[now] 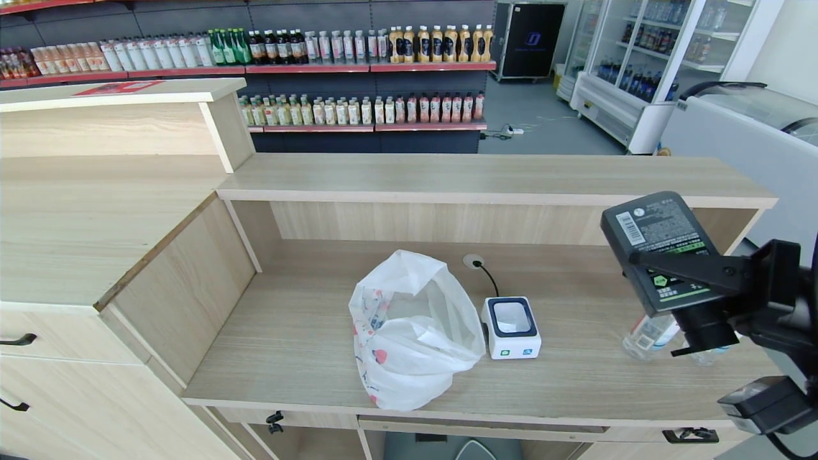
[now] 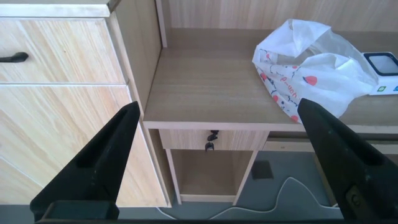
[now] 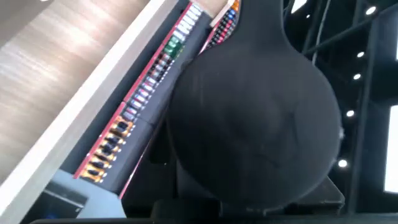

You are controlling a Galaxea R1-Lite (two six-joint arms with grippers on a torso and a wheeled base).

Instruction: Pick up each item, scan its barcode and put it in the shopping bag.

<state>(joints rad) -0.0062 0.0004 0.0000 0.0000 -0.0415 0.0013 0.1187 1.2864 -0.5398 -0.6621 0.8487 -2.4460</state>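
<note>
The scene is lit brightly and evenly from overhead. Only a faint, soft shadow is cast around the base of the shopping bag (image 1: 412, 332), and its thin plastic is lit through. Just beside the bag, a pale reflection is carried on the scanner (image 1: 510, 327) window. Behind the bag, the recess under the counter ledge (image 1: 492, 179) is slightly shaded. Straight counter lines are bowed toward the head view's edges. The black bottle (image 3: 249, 118) is rendered as a featureless dark mass against small bright ceiling lamps (image 3: 342, 163).

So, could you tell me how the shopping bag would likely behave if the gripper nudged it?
The shopping bag looks like thin crumpled plastic, so it would probably cave in, not hold shape. Nothing anchors it on the smooth counter, so it would likely slide.
</note>
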